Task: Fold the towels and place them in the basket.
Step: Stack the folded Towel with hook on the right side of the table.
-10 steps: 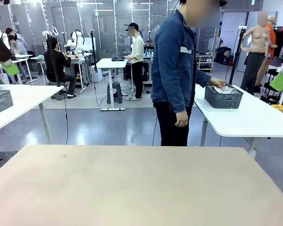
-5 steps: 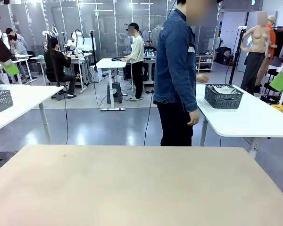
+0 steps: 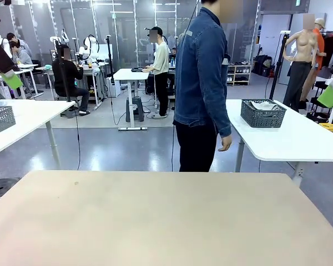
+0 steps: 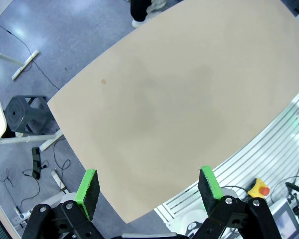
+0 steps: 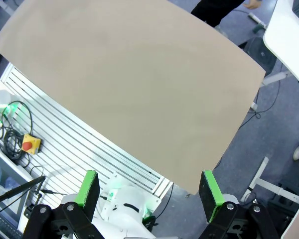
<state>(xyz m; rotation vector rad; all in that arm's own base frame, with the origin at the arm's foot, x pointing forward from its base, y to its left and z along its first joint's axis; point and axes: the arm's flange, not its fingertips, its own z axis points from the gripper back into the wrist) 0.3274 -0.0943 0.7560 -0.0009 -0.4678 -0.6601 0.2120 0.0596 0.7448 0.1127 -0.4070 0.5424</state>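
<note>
The dark wire basket stands on a white side table at the right, beyond my table. Pale folded towels lie inside it. A person in a denim jacket stands between that table and mine, back turned, hands off the basket. My left gripper hangs open high over the bare beige table, nothing between its fingers. My right gripper is open as well, high above the same tabletop. In the front view one green pad shows at the upper left and another pad at the right edge.
A lighter grey mesh basket sits on another white table at the left. The beige tabletop in front of me is bare. Other people work at benches far behind.
The person has taken a hand out of the dark basket, turned away and stepped left. Both grippers have stayed still and open.
</note>
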